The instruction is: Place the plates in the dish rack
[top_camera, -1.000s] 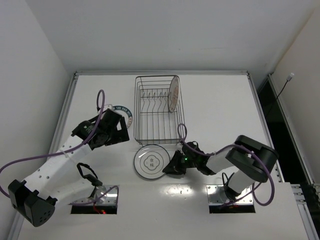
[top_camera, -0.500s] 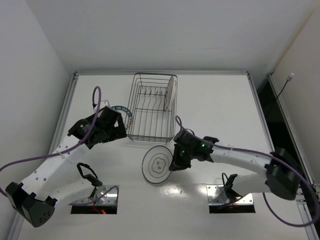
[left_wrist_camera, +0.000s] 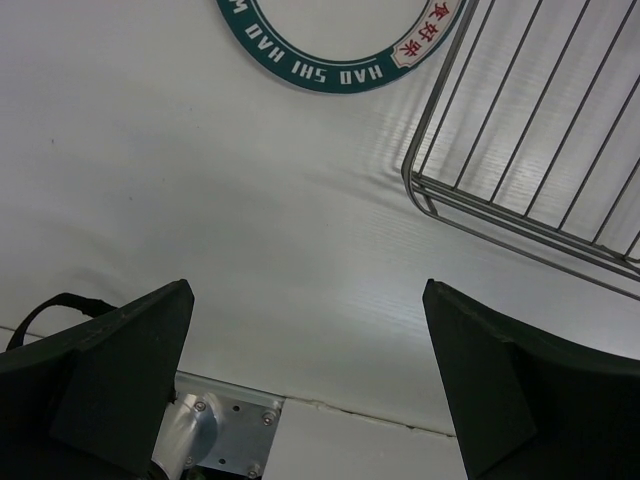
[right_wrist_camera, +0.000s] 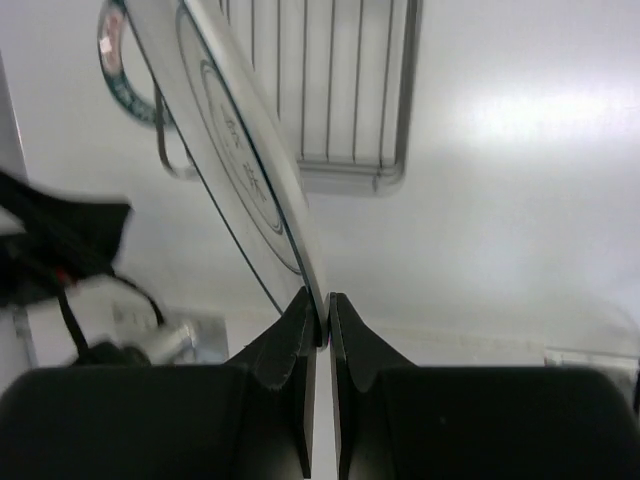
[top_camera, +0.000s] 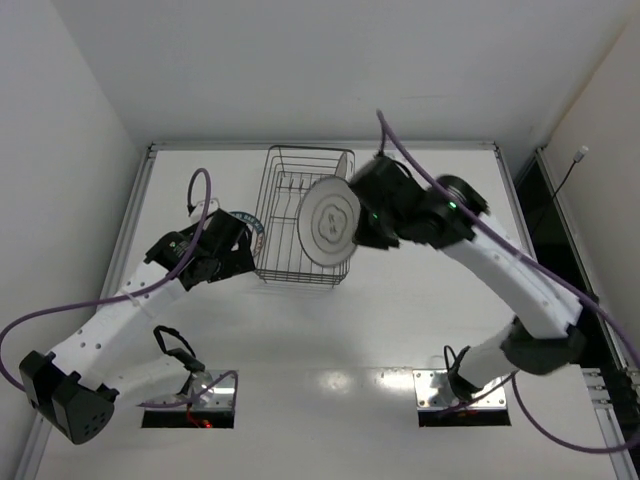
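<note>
Aloft, right gripper (right_wrist_camera: pixel 318 312) pinches ringed plate (top_camera: pixel 330 222) — above dish rack (top_camera: pixel 283 215).

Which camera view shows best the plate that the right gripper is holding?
The top external view: the ringed plate faces the camera, whole, over the dish rack. The right wrist view shows it nearly edge-on, its rim pinched in the right gripper. The left wrist view does not show it.

- The left arm (top_camera: pixel 110 320) and right arm (top_camera: pixel 510 270) are clad in white, with black joints.
- Purple cables (top_camera: pixel 45 317) are strung alongside.
- The left gripper (left_wrist_camera: pixel 320 385) is fitted with dark, possibly plastic, fingers (left_wrist_camera: pixel 110 370).
</note>
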Available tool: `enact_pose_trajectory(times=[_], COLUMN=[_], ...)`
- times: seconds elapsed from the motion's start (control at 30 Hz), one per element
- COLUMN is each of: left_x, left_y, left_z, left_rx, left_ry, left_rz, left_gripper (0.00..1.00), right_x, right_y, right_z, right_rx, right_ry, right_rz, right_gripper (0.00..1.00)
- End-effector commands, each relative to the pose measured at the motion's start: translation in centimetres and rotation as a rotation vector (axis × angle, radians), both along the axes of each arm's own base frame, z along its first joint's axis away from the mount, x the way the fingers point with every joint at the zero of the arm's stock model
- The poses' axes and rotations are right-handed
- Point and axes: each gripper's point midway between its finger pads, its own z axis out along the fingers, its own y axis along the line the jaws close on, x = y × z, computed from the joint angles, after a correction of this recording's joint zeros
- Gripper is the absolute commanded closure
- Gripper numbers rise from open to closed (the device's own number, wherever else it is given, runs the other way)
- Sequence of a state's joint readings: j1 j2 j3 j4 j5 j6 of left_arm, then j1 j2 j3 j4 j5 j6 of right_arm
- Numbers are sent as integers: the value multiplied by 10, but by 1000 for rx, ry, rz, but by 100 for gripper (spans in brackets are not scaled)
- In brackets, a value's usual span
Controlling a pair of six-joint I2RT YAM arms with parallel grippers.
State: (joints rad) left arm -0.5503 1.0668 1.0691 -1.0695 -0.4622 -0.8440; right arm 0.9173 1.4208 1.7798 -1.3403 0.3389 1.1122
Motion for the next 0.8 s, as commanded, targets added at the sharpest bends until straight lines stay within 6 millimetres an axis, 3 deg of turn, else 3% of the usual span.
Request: enact_pose_trajectory(times=[0.0,0.03,0.07,0.1,0.23,0.33,0.4,0.57,0.77], left_x=[6,4,4,6,1,-4,-6,-13,-21], left_y=[-4,-3,-3,-2,1,8,11,13,13], left_z=[11,10,10,13,16,14,15,12,7], left_rx=[-21,-16,-16,-14,-14,5,8,24,51], left_ry=[-35,-28,-27,-39,-40,-43,-46,-21,19], left_rz=[22,22,22,26,27,36,48,37,16], left_gripper=[0,0,0,0,0,0,0,0,0], right_x=[66,83,109,124,170,197,208,238,257], right_y=[2,11,14,18,4,-19,-20,-11,1], right_z=[-1,20,2,13,-3,-5,-5,-34,-62], right_rx=[-231,-175,-236,-203,-255,-297,-293,-302,-304], right_ry=[-102,-145,-128,-155,-161,-203,-224,-223,-216], right_rz=[-48,-75,-94,-119,-223,-321,-336,-365,-390], right_gripper=[100,100,100,100,100,100,100,100,100])
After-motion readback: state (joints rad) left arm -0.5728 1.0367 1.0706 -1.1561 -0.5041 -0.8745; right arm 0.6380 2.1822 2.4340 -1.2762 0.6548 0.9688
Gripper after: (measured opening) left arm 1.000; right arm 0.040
